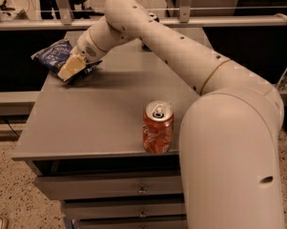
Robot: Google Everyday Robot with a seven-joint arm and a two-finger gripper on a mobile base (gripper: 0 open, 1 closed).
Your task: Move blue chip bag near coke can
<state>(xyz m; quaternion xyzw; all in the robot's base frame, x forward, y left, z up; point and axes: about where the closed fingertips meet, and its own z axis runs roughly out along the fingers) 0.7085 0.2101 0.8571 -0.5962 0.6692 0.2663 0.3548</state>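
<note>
Red-orange coke can (158,127) stands upright near the front edge of the grey bench (100,123), with drawers (109,187) below. Well apart, at the far-left corner, lies the crinkled blue chip bag (52,55), seemingly overhanging the edge. Pincer (75,68) sits at its right side; cannot tell if closed on it. Risks: a thin hold slips off the foil, the bag gets shoved off the corner, or a low sweep topples the can. Speckled floor (9,194); metal rail (28,23) behind.
</note>
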